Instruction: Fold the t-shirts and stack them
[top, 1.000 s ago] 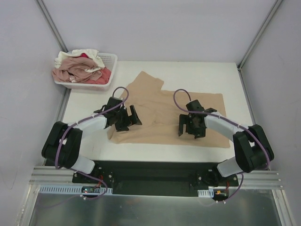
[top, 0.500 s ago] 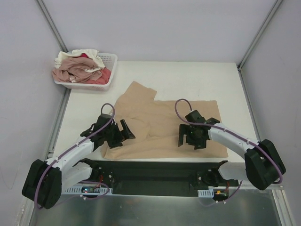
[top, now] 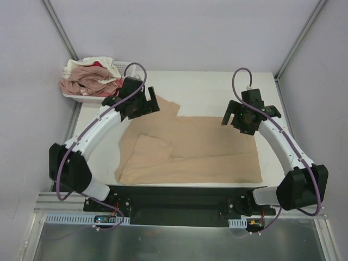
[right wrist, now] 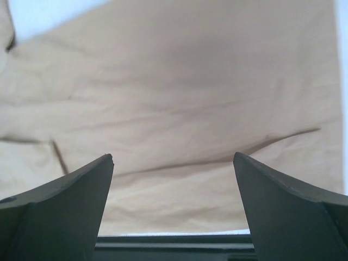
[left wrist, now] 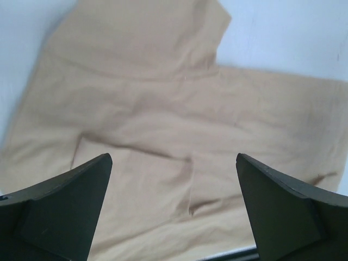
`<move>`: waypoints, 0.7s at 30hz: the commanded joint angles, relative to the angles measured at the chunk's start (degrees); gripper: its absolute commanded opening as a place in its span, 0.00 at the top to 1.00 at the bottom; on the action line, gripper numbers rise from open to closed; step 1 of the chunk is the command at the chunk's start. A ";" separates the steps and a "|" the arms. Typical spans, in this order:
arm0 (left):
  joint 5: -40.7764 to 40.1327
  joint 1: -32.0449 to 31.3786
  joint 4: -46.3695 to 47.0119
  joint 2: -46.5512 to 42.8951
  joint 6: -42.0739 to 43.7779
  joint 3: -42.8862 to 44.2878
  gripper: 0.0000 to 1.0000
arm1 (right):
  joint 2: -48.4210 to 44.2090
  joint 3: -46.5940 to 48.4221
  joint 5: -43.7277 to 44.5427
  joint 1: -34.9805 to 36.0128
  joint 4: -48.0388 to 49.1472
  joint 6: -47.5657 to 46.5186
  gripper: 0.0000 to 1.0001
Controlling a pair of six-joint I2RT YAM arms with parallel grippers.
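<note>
Both of my grippers are spread wide and carry nothing. My left gripper [top: 140,103] hangs over the far-left part of the tan t-shirt [top: 190,147], by the sleeve [top: 165,107] that points away from me, just beside the basket [top: 128,67]. My right gripper [top: 243,116] hangs over the shirt's far-right corner. The shirt lies spread on the table [top: 217,84] between my arms, with its near edge along the table's near edge. A flap [top: 155,147] on the near-left side is already turned over onto the body, so I judge the first fold is made. I am set at the two far ends so I can take that edge evenly and bring it toward me without skewing the cloth. From above I cannot tell how high my fingertips are, though both wrist views suggest they are clear of the fabric. The other t-shirts [top: 89,80], pink, cream and red, wait heaped in the basket, so most of the task is ahead.
</note>
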 commanded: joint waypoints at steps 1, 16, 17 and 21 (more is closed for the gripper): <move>-6.86 1.53 -7.28 17.34 8.10 16.82 0.01 | 4.26 5.38 -0.59 -5.94 -1.83 -4.50 0.03; -14.60 6.55 -15.21 63.26 21.64 71.78 0.01 | 10.51 2.93 -1.56 -15.17 -1.66 -5.64 0.03; -13.99 6.55 -14.51 64.24 21.82 72.31 0.01 | 10.69 2.75 -1.30 -15.17 -1.48 -5.56 0.03; -9.52 6.55 -13.28 66.79 21.04 72.94 0.01 | 11.22 1.79 -1.91 -15.26 -0.70 -5.56 0.02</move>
